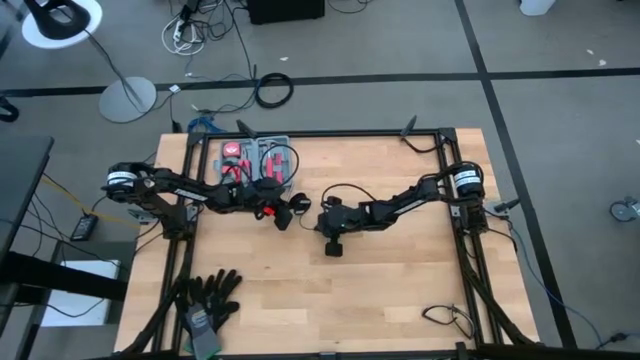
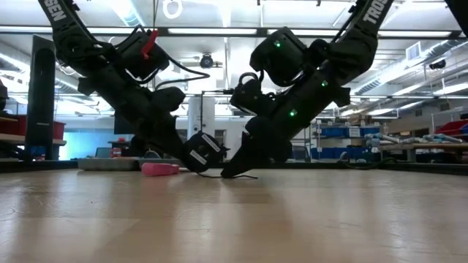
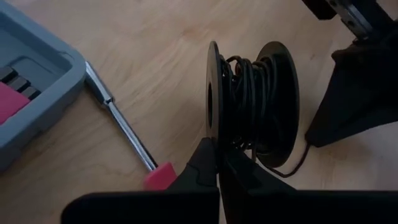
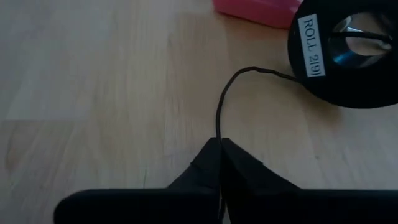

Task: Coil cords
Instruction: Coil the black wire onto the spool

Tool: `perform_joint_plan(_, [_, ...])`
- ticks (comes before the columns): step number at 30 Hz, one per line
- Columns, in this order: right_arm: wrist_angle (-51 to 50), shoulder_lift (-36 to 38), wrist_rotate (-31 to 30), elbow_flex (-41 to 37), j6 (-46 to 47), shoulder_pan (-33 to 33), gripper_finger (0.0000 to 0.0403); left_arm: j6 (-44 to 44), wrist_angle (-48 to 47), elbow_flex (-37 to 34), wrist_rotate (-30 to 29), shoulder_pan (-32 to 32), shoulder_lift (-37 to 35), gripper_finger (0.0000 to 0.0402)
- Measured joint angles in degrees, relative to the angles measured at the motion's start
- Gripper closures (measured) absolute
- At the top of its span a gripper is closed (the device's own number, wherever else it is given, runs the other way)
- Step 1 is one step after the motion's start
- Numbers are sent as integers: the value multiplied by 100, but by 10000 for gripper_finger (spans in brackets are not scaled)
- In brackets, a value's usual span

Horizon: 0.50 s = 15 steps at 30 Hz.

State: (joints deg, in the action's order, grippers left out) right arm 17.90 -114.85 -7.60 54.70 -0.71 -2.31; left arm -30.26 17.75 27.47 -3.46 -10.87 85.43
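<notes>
A black spool with two round flanges carries thin black wire wound on its core. It also shows in the right wrist view, with a white label on its face, and at mid-table in the high view. A stretch of the wire runs off the spool over the wood. My left gripper is shut on the spool. My right gripper is shut on the wire just right of the spool, with its tips low at the table. My left gripper pinches the rim of one flange between its two fingers, one finger on the flange's outer face and one on the wire side. It comes slanting down from the table's left. The spool is on edge, low at the table. My right gripper pinches the single thin wire between its fingertips, a short way from the spool. It comes slanting down from the table's right, and the fingers lie along the wire. The wire curves slack from the fingers to the spool, close over the wood.
A grey tool case with red tools stands at the far left. A screwdriver with a pink handle lies beside the spool. Black gloves lie at the near left, and a pair of safety glasses at the near right.
</notes>
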Motion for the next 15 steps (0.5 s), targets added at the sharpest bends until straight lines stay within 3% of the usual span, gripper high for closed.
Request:
perform_joint_plan(8, [5, 795, -94, -32, -368, 17, 401, 0, 14, 2, 2, 2, 0, 401])
perform_joint_plan(15, [513, 806, -142, -26, -648, 161, 402, -2, 44, 0, 2, 0, 0, 401])
